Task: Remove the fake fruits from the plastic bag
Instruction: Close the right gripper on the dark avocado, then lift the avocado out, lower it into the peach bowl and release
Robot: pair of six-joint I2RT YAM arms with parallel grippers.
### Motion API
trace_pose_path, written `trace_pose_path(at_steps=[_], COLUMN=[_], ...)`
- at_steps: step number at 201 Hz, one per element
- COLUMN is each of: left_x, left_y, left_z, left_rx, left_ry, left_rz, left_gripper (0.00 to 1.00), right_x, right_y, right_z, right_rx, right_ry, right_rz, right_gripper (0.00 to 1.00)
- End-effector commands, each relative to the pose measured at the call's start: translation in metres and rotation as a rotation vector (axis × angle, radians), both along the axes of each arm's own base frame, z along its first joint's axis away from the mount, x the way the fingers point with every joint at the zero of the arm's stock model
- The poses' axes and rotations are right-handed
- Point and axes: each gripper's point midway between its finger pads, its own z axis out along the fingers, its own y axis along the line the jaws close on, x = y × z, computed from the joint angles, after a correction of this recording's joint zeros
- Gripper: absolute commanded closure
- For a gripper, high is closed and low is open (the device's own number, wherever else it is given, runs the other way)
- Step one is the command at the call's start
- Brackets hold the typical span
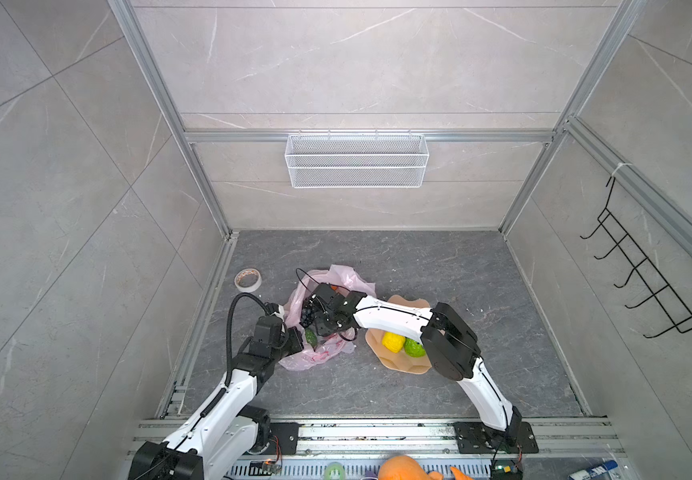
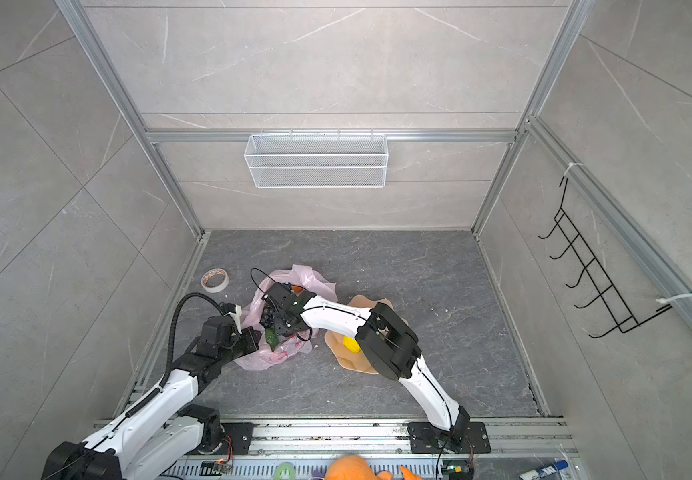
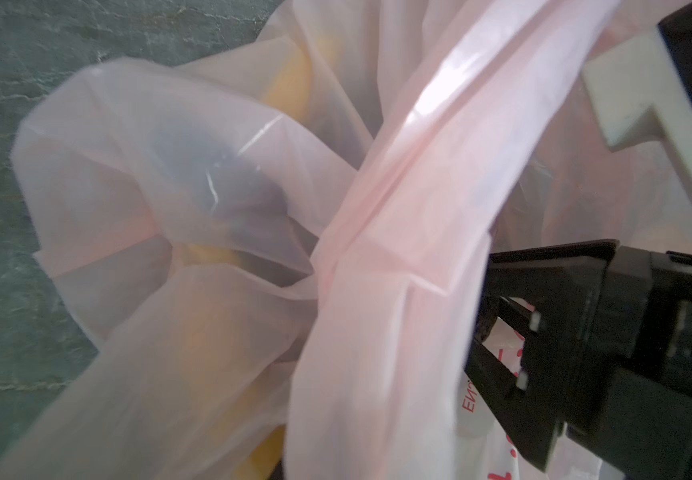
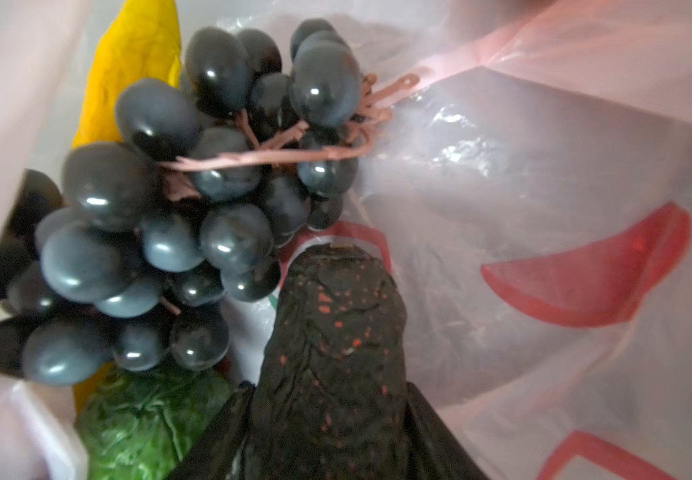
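Note:
The pink plastic bag lies crumpled on the floor left of centre. My left gripper sits at its near rim, shut on the film; in the left wrist view the bag partly covers the jaws. My right gripper reaches into the bag's mouth. In the right wrist view its jaws press both sides of a dark avocado. Beside it lie a black grape bunch, a yellow banana and a green fruit. A lemon and a bumpy green fruit rest on the plate.
The peach wavy plate lies right of the bag, partly under my right arm. A tape roll sits by the left wall. A wire basket hangs on the back wall, a hook rack on the right. An orange plush is at the front edge.

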Motion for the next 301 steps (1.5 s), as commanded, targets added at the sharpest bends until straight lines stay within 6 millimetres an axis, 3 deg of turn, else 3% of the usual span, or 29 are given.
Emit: trace_pose_path(at_steps=[1, 35, 76, 129, 170, 198, 234, 301], left_x=[0.007, 0.007, 0.007, 0.008, 0.007, 0.010, 0.011, 0.010], left_y=[-0.007, -0.007, -0.007, -0.007, -0.005, -0.006, -0.008, -0.006], left_z=[0.016, 0.016, 0.016, 0.016, 0.018, 0.020, 0.018, 0.020], left_rx=[-0.016, -0.016, -0.013, -0.009, -0.002, -0.003, -0.004, -0.002], left_ry=[-0.063, -0.063, -0.063, -0.061, -0.069, -0.077, -0.077, -0.094], left_rz=[-0.035, -0.034, -0.033, -0.036, -0.026, -0.033, -0.044, -0.038], left_gripper=[0.86, 0.85, 0.85, 0.85, 0.85, 0.84, 0.84, 0.84], right_x=[0.001, -0.004, -0.022, -0.040, -0.039, -0.037, -0.032, -0.015], right_y=[-0.006, -0.007, -0.020, -0.062, -0.104, -0.133, -0.162, -0.197], right_z=[0.023, 0.037, 0.083, 0.132, 0.154, 0.162, 0.157, 0.119], right_rx=[0.014, 0.020, 0.055, 0.093, 0.175, 0.204, 0.248, 0.224], right_ry=[-0.037, -0.061, -0.135, -0.228, -0.227, -0.235, -0.226, -0.194], right_rz=[0.005, 0.027, 0.094, 0.127, 0.052, -0.003, -0.110, -0.326], right_gripper=[0.47, 0.49, 0.49, 0.47, 0.47, 0.47, 0.47, 0.47])
